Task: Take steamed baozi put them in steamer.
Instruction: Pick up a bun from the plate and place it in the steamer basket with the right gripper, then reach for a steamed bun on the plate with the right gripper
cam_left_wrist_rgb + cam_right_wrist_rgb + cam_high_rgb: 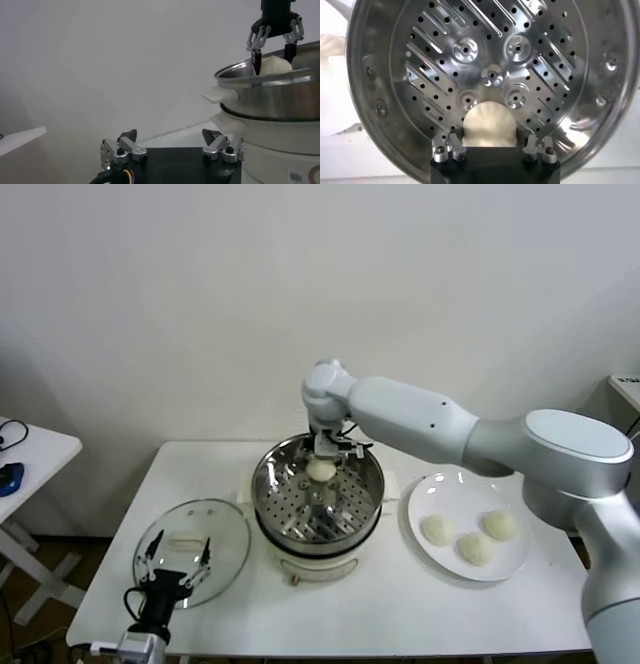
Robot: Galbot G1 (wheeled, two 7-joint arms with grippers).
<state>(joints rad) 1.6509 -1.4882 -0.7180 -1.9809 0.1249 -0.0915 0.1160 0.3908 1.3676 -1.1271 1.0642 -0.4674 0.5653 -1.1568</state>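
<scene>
My right gripper hangs over the tray of the steamer, shut on one off-white baozi. In the right wrist view the baozi sits between the fingers above the perforated tray. The left wrist view shows that gripper with the bun just above the steel rim. Three more baozi lie on the white plate to the steamer's right. My left gripper is open and empty at the table's front left, by the glass lid.
The white table carries the steamer in the middle, the lid on the left and the plate on the right. A second small table with a blue object stands at the far left. A white wall is behind.
</scene>
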